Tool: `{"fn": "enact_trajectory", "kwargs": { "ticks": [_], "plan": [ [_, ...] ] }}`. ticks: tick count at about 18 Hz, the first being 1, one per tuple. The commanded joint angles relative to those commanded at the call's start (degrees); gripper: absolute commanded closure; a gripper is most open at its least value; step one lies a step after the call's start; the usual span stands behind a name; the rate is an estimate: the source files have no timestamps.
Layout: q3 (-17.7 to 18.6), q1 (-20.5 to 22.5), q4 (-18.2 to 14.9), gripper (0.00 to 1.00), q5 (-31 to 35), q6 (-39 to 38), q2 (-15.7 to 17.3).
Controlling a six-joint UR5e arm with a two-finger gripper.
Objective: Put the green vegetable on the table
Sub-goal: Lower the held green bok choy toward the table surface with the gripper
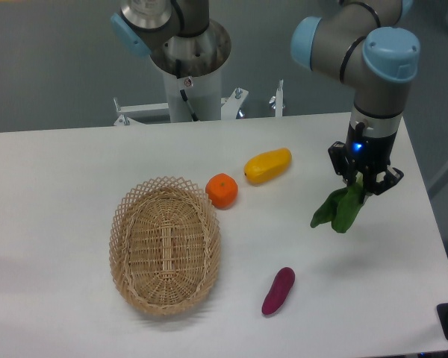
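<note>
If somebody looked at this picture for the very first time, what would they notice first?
Probably the gripper on the right, shut on the green vegetable, which dangles leaves-down above the table. Next comes the big woven basket on the left, which looks empty. Around it lie an orange, a yellow vegetable and a purple vegetable.

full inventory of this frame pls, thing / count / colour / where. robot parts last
wicker basket: 1, tan, left-centre of the table, nothing visible inside
orange fruit: 1, orange, just beyond the basket's far right rim
yellow vegetable: 1, yellow, right of the orange fruit, lying on the table
purple vegetable: 1, purple, near edge, right of the basket
green vegetable: 1, green, hanging from the end effector above the right side of the table
table: 1, white, fills most of the view
robot base: 1, silver and grey, behind the far edge
arm: 1, grey with blue caps, upper right
end effector: 1, black, shut on the green vegetable
</note>
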State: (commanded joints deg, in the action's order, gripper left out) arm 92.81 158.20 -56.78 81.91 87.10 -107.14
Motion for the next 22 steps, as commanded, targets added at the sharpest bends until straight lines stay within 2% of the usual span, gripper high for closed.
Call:
{"fn": "enact_trajectory", "kwargs": {
  "ticks": [6, 8, 10, 11, 14, 18, 22],
  "plan": [
    [2.7, 0.3, 0.5, 0.78, 0.1, 1.1, 0.0],
    [5.3, 0.4, 3.1, 0.78, 0.2, 3.3, 0.0],
    [8.7, 2.0, 6.9, 0.78, 0.3, 6.3, 0.0],
    [10.0, 2.6, 7.8, 0.78, 0.3, 8.4, 0.1],
    [11.5, 3.6, 7.8, 0.78, 1.0, 13.2, 0.1],
    [12.2, 5.2, 7.9, 0.78, 8.2, 20.3, -0.4],
    [14.3, 8.0, 8.6, 0.78, 8.8, 25.5, -1.5]
  ]
}}
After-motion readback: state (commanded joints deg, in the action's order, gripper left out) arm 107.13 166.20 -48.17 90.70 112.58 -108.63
